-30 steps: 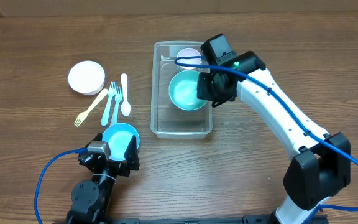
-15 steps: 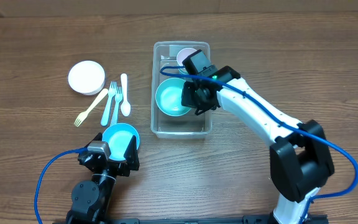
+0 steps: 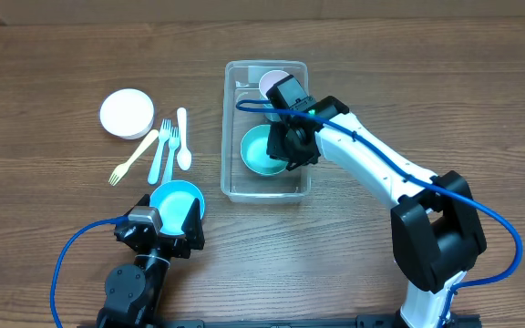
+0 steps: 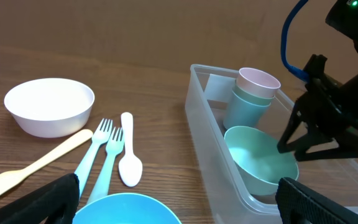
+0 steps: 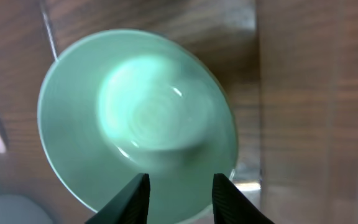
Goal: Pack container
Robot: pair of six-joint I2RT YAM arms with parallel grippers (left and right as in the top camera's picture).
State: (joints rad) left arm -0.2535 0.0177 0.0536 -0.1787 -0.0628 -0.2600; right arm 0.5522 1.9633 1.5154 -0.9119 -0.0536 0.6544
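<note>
The container (image 3: 229,128) is a clear bin at the table's middle; it also shows in the left wrist view (image 4: 210,130). In it lie a teal bowl (image 3: 259,151), tilted, and a pink cup stacked on a teal cup (image 3: 273,84) at the far end. My right gripper (image 3: 292,146) is open just over the teal bowl's right rim; its wrist view shows the bowl (image 5: 142,118) below the spread fingers (image 5: 180,186). My left gripper (image 3: 173,230) is open near the front edge, its fingers on either side of a blue bowl (image 3: 175,200) on the table.
Left of the bin lie a white bowl (image 3: 127,113), a yellow fork (image 3: 133,158), two pale forks (image 3: 164,150) and a white spoon (image 3: 183,138). The right arm reaches across the bin's right wall. Bare wood lies to the right.
The right gripper has moved left and down into the bin with the teal bowl. The bowl now sits low in the bin. The left arm has not moved.
</note>
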